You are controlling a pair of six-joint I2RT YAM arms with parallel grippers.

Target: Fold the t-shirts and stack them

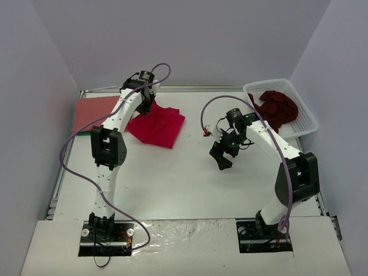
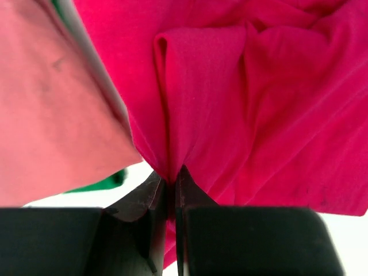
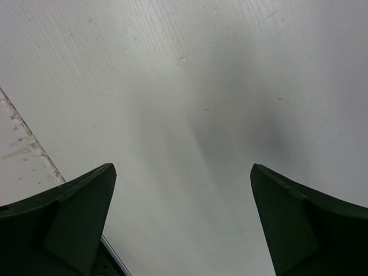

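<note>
A bright crimson t-shirt [image 1: 158, 125] lies folded on the table left of centre. My left gripper [image 1: 148, 106] is shut on its far left corner and lifts that corner; the left wrist view shows the crimson cloth [image 2: 241, 109] pinched between the fingertips [image 2: 171, 183]. A dull salmon-red t-shirt [image 1: 95, 112] lies flat at the far left, also in the left wrist view [image 2: 52, 109]. A dark maroon t-shirt [image 1: 278, 107] is heaped in the basket. My right gripper [image 1: 222, 161] is open and empty over bare table [image 3: 184, 115] right of centre.
The white lattice basket [image 1: 307, 118] stands at the far right corner. Something green [image 2: 95, 183] shows under the salmon shirt's edge. White walls close in the table on three sides. A purple cable loops beside each arm.
</note>
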